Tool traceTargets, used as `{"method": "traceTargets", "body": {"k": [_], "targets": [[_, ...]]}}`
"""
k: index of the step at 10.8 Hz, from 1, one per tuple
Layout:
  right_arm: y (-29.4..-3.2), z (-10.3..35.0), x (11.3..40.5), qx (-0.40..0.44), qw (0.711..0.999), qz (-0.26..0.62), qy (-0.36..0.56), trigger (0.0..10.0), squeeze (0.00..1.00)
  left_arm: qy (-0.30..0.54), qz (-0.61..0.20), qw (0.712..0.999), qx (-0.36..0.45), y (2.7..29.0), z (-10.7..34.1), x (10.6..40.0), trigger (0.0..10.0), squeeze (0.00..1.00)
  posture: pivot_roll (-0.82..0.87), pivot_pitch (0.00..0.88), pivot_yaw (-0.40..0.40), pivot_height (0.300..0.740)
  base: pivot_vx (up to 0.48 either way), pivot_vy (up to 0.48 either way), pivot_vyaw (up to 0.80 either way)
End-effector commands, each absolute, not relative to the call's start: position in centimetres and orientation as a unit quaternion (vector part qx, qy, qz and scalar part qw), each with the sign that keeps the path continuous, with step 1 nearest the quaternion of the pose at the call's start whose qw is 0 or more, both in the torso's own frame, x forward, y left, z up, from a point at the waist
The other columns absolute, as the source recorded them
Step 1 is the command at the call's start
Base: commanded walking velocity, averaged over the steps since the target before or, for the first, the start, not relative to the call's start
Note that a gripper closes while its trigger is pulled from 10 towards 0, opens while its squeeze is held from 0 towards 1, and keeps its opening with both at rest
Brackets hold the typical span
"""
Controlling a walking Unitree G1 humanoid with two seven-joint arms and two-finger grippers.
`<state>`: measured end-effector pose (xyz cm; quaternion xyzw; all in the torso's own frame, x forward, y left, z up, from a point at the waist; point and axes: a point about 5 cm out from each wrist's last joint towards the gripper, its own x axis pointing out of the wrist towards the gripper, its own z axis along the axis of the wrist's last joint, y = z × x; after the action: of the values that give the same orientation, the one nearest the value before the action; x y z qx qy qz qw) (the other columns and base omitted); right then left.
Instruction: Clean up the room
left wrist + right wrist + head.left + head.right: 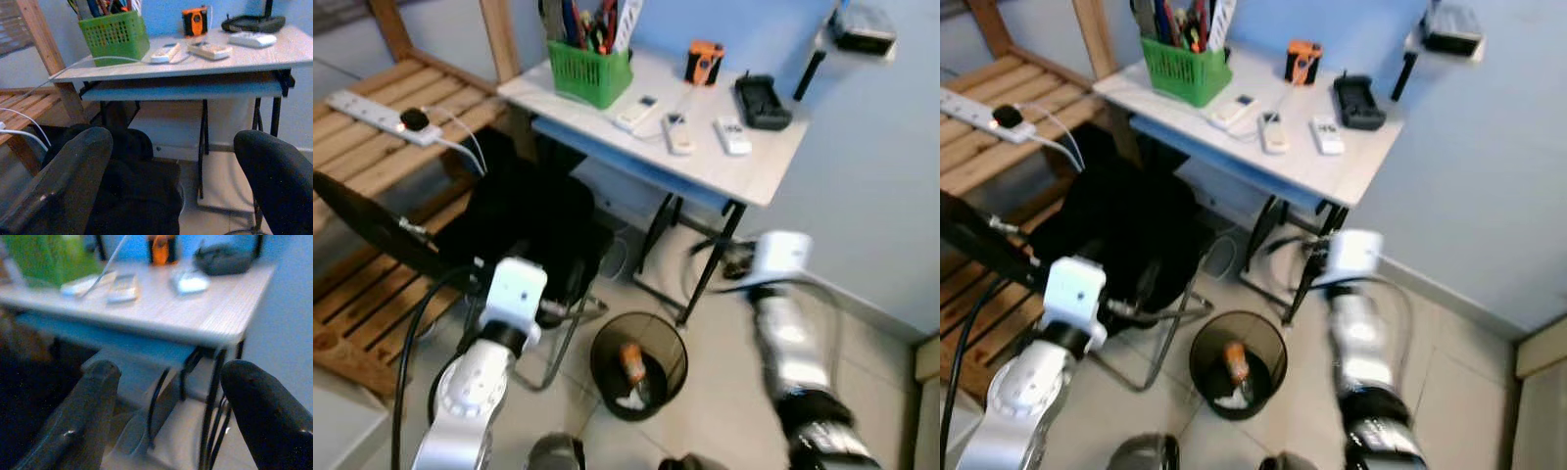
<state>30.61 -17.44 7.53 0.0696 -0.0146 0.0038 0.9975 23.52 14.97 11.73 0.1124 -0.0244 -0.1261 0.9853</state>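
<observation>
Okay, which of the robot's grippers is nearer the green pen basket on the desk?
Left. The left gripper is in front of the desk's left end, nearer the green pen basket. The right gripper is in front of the desk's right end, farther away.

A wooden slatted bench [382, 127] carries a white power strip [382, 116].

The right arm [790, 338] is smeared with motion blur. The wastebasket [638, 364] holds an orange thing and white scraps too small to name. The pens in the green basket [588, 70] on the desk are cut off at the top edge.
</observation>
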Motion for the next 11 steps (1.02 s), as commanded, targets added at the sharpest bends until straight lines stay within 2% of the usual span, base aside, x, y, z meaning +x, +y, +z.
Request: {"method": "traceTargets", "body": {"k": [1,3,4,9,11], "targets": [[-18.6,8.5,29.3,0.078,0.996,-0.008,-0.041,10.0,0.0,-0.036,-0.119,0.986,0.107,15.0,12.6,23.5,10.0,0.0,0.17,0.043,-0.007,0.74,0.0,0.0,0.0],[-20.1,7.8,24.9,0.067,0.997,-0.017,-0.029,10.0,0.0,-0.041,-0.144,0.981,0.124,15.2,12.3,21.8,10.0,0.0,0.15,0.041,-0.004,0.74,0.0,0.0,0.0],[-19.5,7.1,24.4,0.07,0.997,-0.011,-0.011,10.0,0.0,-0.028,-0.135,0.984,0.109,15.0,12.0,22.4,10.0,0.0,0.13,0.04,-0.008,0.74,0.0,0.0,0.0],[-16.0,7.6,25.9,0.089,0.995,0.036,0.011,10.0,0.0,-0.036,-0.134,0.984,0.116,14.1,12.5,24.7,10.0,0.0,0.12,0.026,-0.009,0.74,0.0,0.0,0.0],[-17.1,8.3,25.8,0.1,0.995,0.017,-0.009,10.0,0.0,-0.03,-0.096,0.991,0.088,15.4,12.5,24.9,10.0,0.0,0.12,0.019,-0.013,0.74,0.0,0.0,0.0]]}}
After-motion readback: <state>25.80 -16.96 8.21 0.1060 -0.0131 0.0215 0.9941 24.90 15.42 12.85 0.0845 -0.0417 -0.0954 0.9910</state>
